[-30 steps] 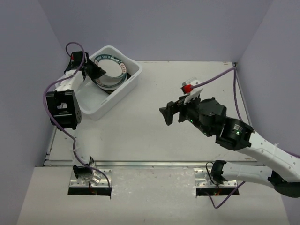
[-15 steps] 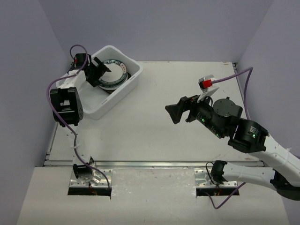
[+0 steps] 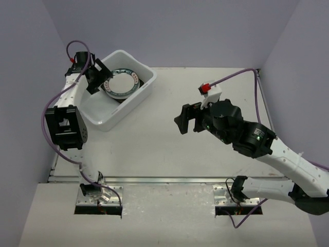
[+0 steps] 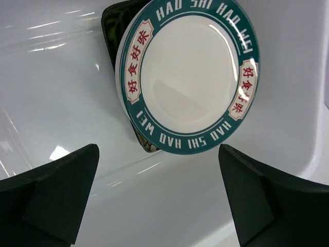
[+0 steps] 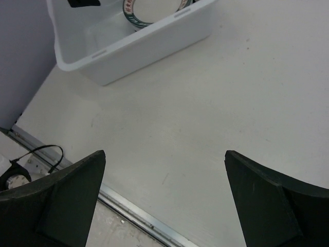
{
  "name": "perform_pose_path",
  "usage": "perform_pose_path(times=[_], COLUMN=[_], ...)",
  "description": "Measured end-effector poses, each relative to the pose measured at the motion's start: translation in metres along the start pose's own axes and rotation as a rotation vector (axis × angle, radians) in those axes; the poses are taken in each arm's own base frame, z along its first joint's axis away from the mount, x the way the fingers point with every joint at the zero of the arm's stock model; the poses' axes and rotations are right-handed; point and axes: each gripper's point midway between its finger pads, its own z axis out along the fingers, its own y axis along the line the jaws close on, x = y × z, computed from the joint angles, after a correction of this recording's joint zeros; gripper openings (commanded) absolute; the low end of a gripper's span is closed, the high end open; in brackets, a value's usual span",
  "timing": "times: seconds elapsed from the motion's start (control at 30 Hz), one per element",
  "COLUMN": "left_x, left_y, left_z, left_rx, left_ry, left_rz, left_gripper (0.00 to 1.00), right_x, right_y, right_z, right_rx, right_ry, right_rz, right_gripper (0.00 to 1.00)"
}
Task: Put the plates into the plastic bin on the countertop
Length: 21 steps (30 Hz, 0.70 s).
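A round white plate with a teal-and-red ringed rim (image 3: 121,83) (image 4: 190,77) lies in the plastic bin (image 3: 131,105), resting atop a square black plate (image 4: 115,20) whose corners stick out from under it. The bin (image 5: 149,43) stands at the back left of the countertop (image 3: 169,144). My left gripper (image 3: 97,78) (image 4: 158,154) hangs open over the bin's left side, nothing between its fingers, a little short of the plates. My right gripper (image 3: 184,119) (image 5: 165,154) is open and empty above the bare middle of the countertop, pointing toward the bin.
The purple back wall (image 3: 31,77) runs close behind the bin. A metal rail (image 3: 169,179) (image 5: 133,206) lines the countertop's near edge. A purple cable (image 3: 234,82) loops from the right arm across the back right.
My left gripper opened, let go of the ringed plate and drew back to the left; the plate now lies flat in the bin. The right arm swung right, then back left.
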Motion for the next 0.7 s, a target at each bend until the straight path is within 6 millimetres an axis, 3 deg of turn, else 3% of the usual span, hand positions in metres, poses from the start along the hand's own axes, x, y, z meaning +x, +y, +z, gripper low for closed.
perform_pose_path(times=[0.13,0.23,0.33,0.4,0.57,0.7], left_x=[-0.012,-0.014,-0.013,-0.005,0.011,0.031], left_y=[-0.008,-0.011,-0.012,-0.010,-0.018,-0.017], left_z=[-0.031,-0.054,-0.089,-0.122,-0.228,-0.280], left_rx=[0.026,0.038,0.061,0.073,0.179,0.271], left_ry=[-0.040,-0.053,-0.097,-0.147,-0.338,-0.471], left_rz=[0.036,0.075,0.124,0.164,0.280,0.374], left_gripper=[1.00,1.00,1.00,1.00,1.00,1.00], right_x=[0.002,0.015,0.020,0.009,-0.043,-0.050], right_y=[-0.022,-0.042,-0.054,-0.062,-0.083,-0.097], right_z=[0.022,0.036,0.041,0.039,0.018,-0.009], right_rx=[0.060,0.118,0.169,0.218,0.334,0.380], right_ry=[0.081,0.150,0.188,0.176,0.059,0.012], right_rz=[0.069,0.081,0.040,-0.001,-0.047,-0.053], right_gripper=[0.99,0.99,0.99,0.99,0.99,0.99])
